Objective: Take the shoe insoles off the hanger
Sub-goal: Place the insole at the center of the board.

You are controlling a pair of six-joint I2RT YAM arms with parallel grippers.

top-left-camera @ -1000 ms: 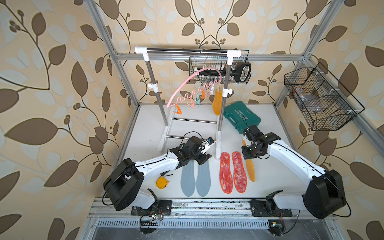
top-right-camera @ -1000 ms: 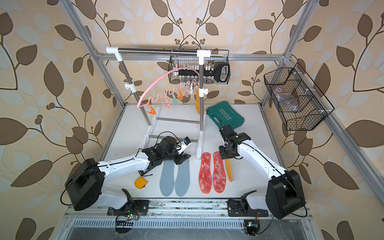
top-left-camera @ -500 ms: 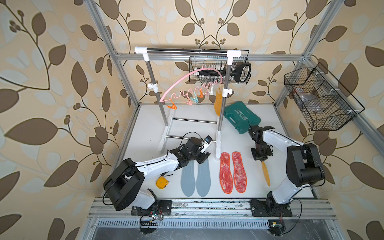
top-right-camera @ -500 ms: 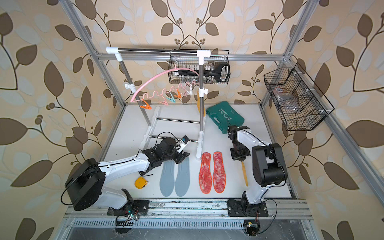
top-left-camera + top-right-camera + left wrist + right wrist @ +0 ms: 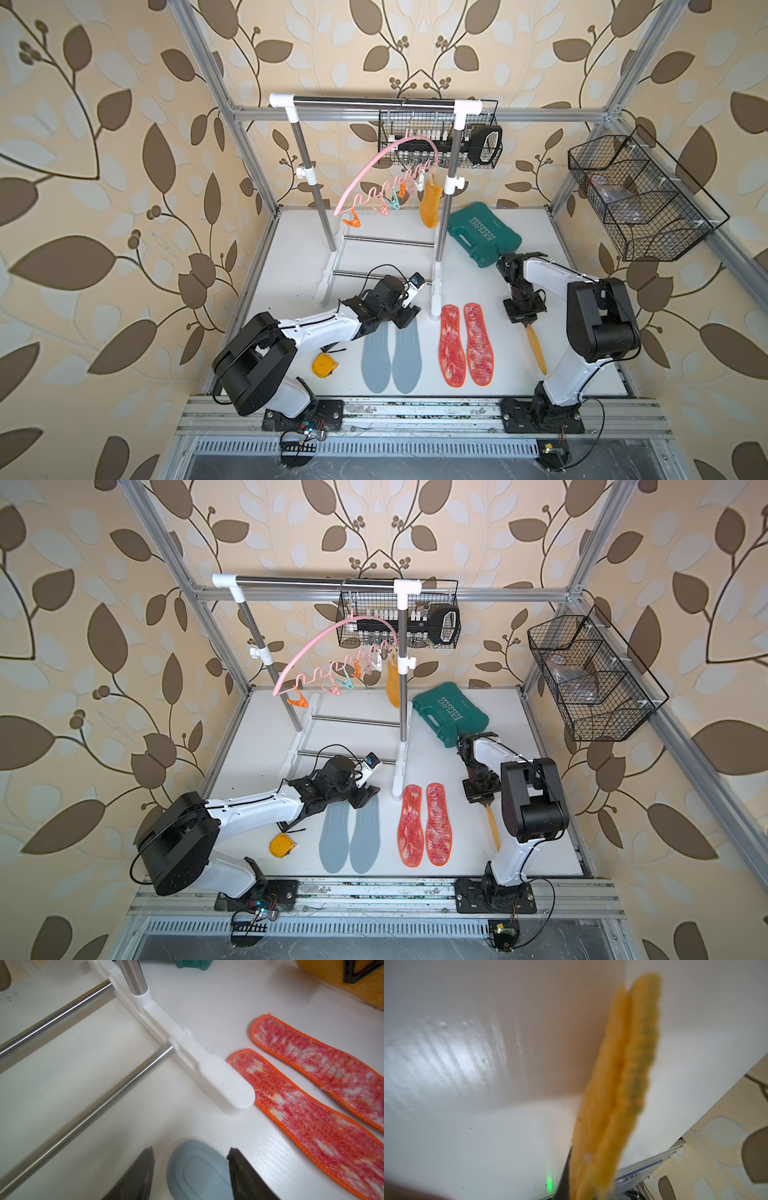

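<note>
Five of the six shoe insoles are off the hanger (image 5: pixel 390 148). The blue-grey pair (image 5: pixel 376 357) and the red-orange pair (image 5: pixel 452 347) lie flat side by side near the front edge of the table (image 5: pixel 286 266). The right gripper (image 5: pixel 527 322) is clenched on one end of a mustard-yellow insole (image 5: pixel 536 349), carried edge-on above the table between the red pair and the right edge. In the right wrist view it shows only as a blurred narrow strip, and I cannot tell whether its far end touches the table.

The left gripper (image 5: pixel 190 1151) is released. Its dark fingers (image 5: pixel 137 1174) stand apart on either side of the rounded end of a blue-grey insole, which lies on the table, not lifted.

The step in hand looks like setting this fifth insole down. That calls for lowering it and turning it flat beside the red pair — with enough room that it does not land on them — before the jaws let go.

One job is left: the other yellow insole (image 5: pixel 430 205) hangs from a clip at the hanger's right end, close against the right post of the garment rack (image 5: pixel 374 101) over the back edge of the table. Reaching it probably means coming in beside that post (a tight spot) and pulling downwards, since the hanger hangs free on the rack's rail and may swing with the pull.
</note>
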